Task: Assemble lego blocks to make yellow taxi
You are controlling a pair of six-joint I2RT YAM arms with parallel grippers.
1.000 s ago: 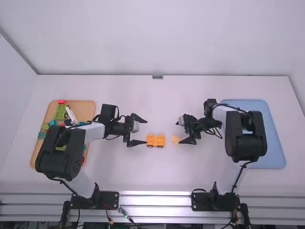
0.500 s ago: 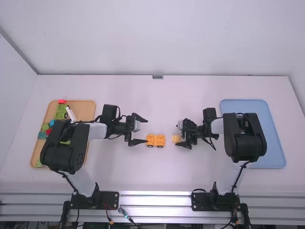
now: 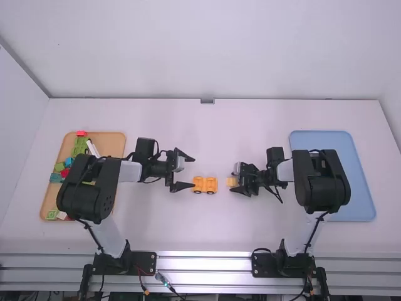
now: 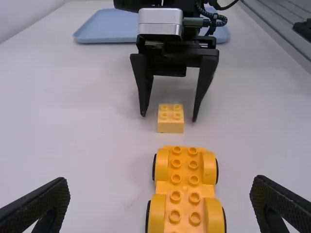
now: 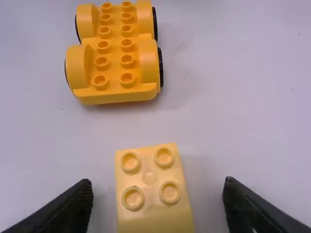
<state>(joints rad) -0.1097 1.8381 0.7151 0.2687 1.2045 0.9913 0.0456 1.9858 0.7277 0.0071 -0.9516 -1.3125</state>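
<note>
Nearest to the right wrist camera, we had the pale yellow block (image 5: 151, 208) standing studs up on the table (image 3: 213, 135), between the spread fingers of the right gripper (image 5: 159, 185), with a gap on either side. One finger seemed closer to it than the other, so we judged that closing could bring that finger in first and nudge or twist the block before the grip squared up. A grip too high, we thought, might cover the studs or slip off the smooth sides; one too low might scrape the table.

Just past the block and apart from it lay the yellow wheeled base (image 5: 114, 60). If the block was pushed forward, it could bump the base and roll it; unheld, the base might also shift under pressing.

Farther on, the left gripper (image 4: 160, 180) was open and empty, at the base's other end.

As for direction, the block looked about square from above, turned slightly, with no clear long axis. The base's long axis ran across the table from one arm's side to the other, pointing at the block, wheels along its long sides; we could not tell its front from its back.
</note>
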